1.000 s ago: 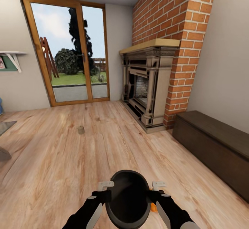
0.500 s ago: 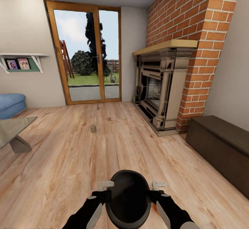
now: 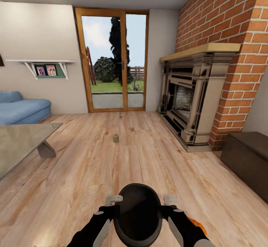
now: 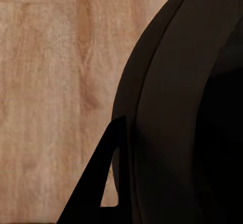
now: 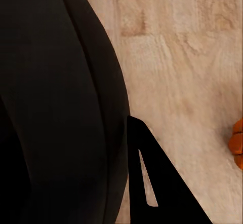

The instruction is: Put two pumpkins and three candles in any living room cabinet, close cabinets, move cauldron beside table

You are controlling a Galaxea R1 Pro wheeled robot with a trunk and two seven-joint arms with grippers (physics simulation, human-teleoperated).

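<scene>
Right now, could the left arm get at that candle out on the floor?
Probably not. Both arms carry the cauldron between them, and the candle stands far ahead on the floor. The robot would likely need to drive closer and put the cauldron down.

floor (image 3: pixel 74 180): pale wood | brick fireplace (image 3: pixel 193 101) | glass door (image 3: pixel 113 62) | blue sofa (image 3: pixel 22 109), seemingly

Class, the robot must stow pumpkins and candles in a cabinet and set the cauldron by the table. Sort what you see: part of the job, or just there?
Part of the job:
cauldron
candle
pumpkin
coffee table
cabinet

Just there:
fireplace
sofa
glass door
wall shelf
</scene>
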